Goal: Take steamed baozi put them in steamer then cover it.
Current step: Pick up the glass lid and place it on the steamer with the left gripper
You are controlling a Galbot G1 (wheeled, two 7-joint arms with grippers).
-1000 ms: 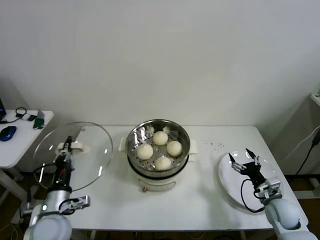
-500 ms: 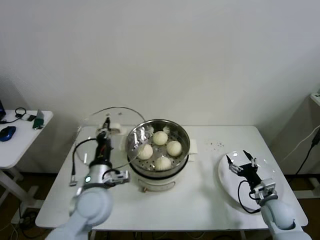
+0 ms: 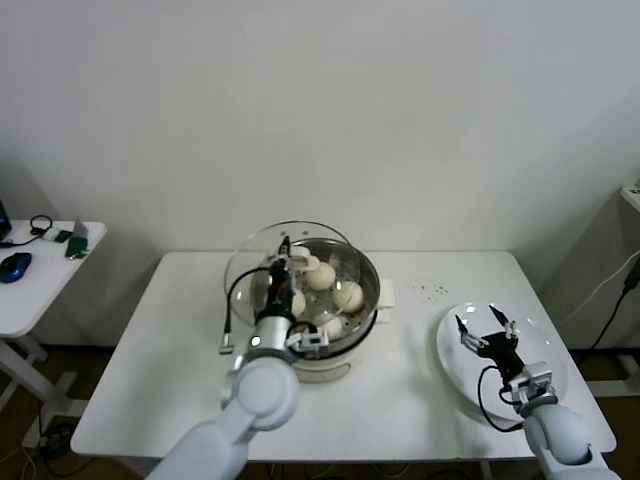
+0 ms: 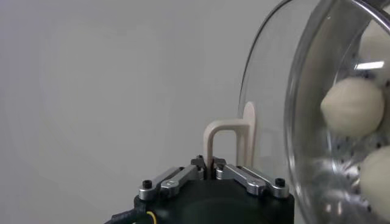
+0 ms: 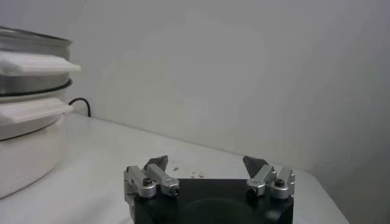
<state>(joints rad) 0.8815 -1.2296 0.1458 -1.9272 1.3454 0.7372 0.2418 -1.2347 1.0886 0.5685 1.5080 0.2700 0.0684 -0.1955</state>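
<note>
Baozi (image 3: 347,295), all four, sit in the steamer (image 3: 317,300) mid-table (image 3: 150,350); I have the cover (image 3: 262,262) tilted over its left rim, left gripper (image 3: 282,268) clenched on the handle (image 4: 230,139). I'd level it, centre it, then lower gently. Right gripper (image 3: 486,338) hangs open over the plate (image 3: 455,365)

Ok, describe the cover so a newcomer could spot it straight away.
Find the cream-white steamer at the middle of the white table. Tilted over its left rim hangs the cover, held by the left gripper. Unlike the white plate, it is clear glass with a metal rim and cream handle.
</note>
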